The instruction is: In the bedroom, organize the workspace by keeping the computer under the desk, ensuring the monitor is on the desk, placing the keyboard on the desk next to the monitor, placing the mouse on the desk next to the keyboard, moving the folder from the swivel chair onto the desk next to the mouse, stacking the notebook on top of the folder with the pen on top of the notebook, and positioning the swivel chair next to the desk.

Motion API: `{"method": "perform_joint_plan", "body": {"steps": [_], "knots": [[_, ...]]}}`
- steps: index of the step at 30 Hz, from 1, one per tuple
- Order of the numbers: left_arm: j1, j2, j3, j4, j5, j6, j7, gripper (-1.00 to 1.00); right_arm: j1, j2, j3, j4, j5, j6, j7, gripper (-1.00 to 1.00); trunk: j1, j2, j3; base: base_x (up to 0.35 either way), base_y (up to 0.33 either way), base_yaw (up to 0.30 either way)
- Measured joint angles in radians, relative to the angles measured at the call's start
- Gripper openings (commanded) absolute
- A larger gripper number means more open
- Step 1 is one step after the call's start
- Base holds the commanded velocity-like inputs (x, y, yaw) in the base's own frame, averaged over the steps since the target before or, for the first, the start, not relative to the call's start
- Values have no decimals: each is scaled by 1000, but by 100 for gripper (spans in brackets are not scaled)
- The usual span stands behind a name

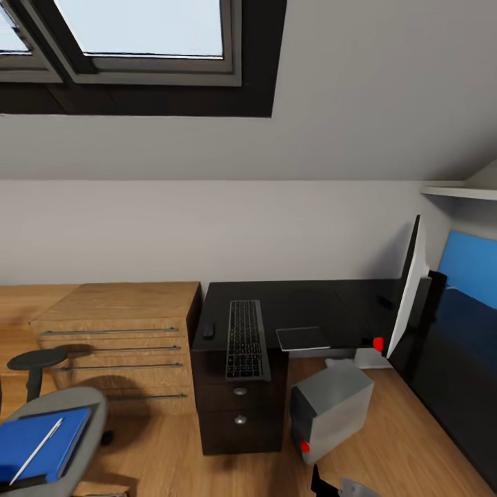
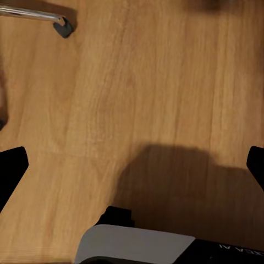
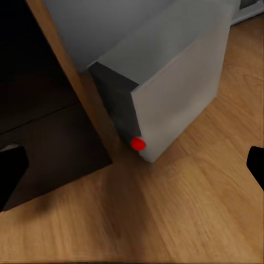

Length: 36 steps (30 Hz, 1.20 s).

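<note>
Right gripper (image 3: 132,165): you see its two dark fingertips at opposite edges of the right wrist view, spread wide, nothing between them.
Left gripper (image 2: 132,165): likewise released, fingertips far apart over bare wooden floor (image 2: 154,82); a chair caster (image 2: 64,26) lies beyond.
Computer (image 1: 330,408): stands on the floor beside the drawer unit, tilted askew, not yet fully under the desk (image 1: 304,304); your right gripper faces its front corner.
Keyboard (image 1: 246,338): lies on the desk over the drawers, its near end overhanging the edge.
Mouse (image 1: 208,330): just beside the keyboard.
Notebook (image 1: 302,338): flat on the desk, apart from the keyboard.
Monitor (image 1: 407,290): seen edge-on at the desk's far corner.
Folder (image 1: 41,443): on the swivel chair (image 1: 86,407) seat, the pen (image 1: 36,450) lying across it.
Risk: pushing the computer off-centre would likely swing it against the drawers; brushing the desk edge could tip the overhanging keyboard off.
</note>
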Motion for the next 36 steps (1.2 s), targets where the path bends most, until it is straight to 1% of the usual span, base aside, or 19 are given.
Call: {"method": "perform_joint_plan", "body": {"steps": [4, 7, 23, 30, 36], "knots": [[0, 4, 0, 0, 0, -1, 1, 100, 0, 0, -1, 1, 0, 1, 0, 100, 0, 0, -3, 0, 0, 256], [0, 5, 0, 0, -1, 0, 1, 100, 0, 0, -1, 2, 0, 0, 0, 100, 0, 0, -4, -84, -7, 111], [0, 6, 0, 0, -2, 0, 1, 100, 0, -1, -1, 3, 1, 0, 1, 100, 0, 0, -5, -242, -125, 12], [0, 5, 0, 1, -2, 0, -1, 100, 0, 0, -1, 3, 1, 0, 2, 100, 0, 0, -5, -40, -82, 0], [0, 5, -1, 2, -2, 0, -1, 100, 0, 0, -1, 3, 1, 0, 2, 100, 0, 0, -5, -3, -257, 0]]}}
